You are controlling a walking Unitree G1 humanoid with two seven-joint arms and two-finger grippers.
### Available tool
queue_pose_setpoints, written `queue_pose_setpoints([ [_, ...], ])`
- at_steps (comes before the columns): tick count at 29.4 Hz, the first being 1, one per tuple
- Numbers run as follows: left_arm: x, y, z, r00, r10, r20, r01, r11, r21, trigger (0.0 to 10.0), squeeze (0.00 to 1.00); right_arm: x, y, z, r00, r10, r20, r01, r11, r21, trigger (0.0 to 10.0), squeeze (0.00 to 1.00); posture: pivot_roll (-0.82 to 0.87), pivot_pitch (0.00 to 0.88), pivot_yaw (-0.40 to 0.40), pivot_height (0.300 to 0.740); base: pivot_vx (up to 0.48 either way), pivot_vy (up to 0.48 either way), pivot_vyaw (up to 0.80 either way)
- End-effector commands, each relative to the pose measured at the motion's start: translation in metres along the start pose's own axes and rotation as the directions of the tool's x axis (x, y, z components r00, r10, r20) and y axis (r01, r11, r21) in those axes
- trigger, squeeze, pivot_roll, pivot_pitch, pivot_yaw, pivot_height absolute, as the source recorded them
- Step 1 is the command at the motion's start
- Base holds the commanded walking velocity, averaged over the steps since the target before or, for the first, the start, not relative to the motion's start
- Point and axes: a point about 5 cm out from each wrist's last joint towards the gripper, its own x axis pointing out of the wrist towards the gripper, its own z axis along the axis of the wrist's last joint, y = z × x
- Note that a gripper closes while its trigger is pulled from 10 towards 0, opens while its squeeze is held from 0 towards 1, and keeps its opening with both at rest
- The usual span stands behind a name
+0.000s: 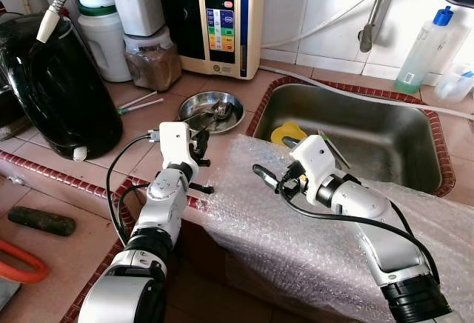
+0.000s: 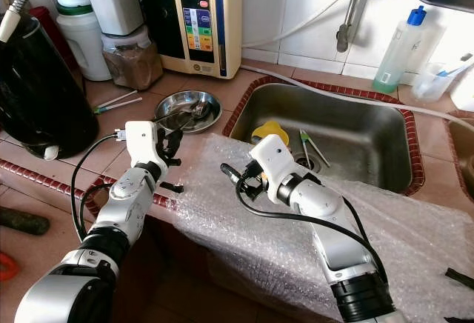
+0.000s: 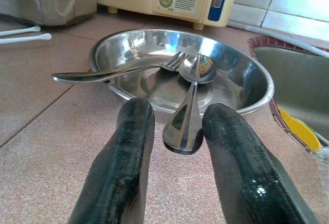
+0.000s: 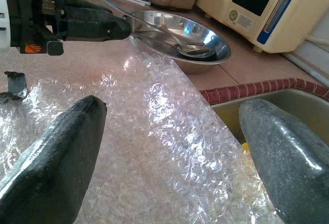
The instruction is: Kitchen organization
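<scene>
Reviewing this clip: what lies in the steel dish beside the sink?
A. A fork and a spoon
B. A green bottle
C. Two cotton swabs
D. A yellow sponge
A. The left wrist view shows a fork and a spoon resting in the dish, handles over the rim toward the left gripper.
</scene>
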Motion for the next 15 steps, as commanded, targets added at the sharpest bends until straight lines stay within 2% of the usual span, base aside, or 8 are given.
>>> queue_pose_setpoints([
  [1, 0.0024, 0.001, 0.0041, 1.0, 0.003, 0.009, -0.003, 1.0, 0.008, 0.0, 0.0, -0.0019, -0.002, 0.0053, 1.0, -0.005, 0.014, 0.005, 1.0, -0.012, 10.0, 0.0, -0.09, 0.0, 0.049, 0.74, 0.0, 0.0, 0.0],
  [15, 0.002, 0.0031, 0.0056, 1.0, 0.008, 0.02, -0.008, 1.0, 0.001, 0.0, 0.0, -0.0004, -0.003, 0.0054, 1.0, -0.005, 0.015, 0.005, 1.0, -0.014, 10.0, 0.0, -0.09, 0.0, 0.047, 0.74, 0.0, 0.0, 0.0],
])
